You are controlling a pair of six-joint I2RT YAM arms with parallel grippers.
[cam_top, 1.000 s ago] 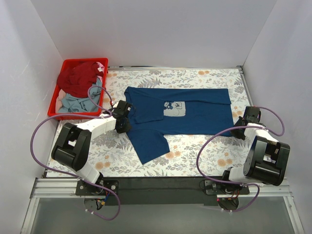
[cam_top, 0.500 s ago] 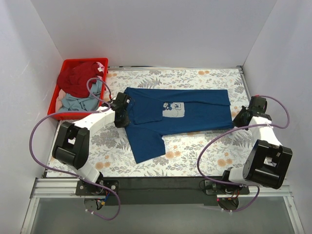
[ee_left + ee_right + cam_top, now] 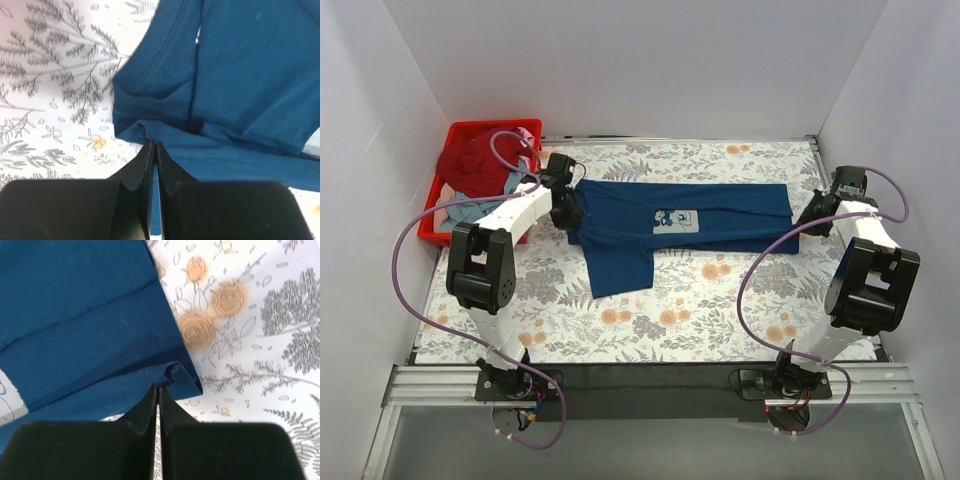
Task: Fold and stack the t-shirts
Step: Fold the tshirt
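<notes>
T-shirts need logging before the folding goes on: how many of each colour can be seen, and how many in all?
navy blue t-shirt, spread on the table: 1
dark red t-shirt, bunched in the red crate: 1
pale grey-blue t-shirt, bunched in the same crate: 1
pale pink t-shirt, bunched in the same crate: 1
Total: at least 4

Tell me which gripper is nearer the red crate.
Left. The left gripper pinches the navy t-shirt at its edge, just right of the red crate. The right gripper holds the shirt's opposite end, far to the crate's right.
</notes>
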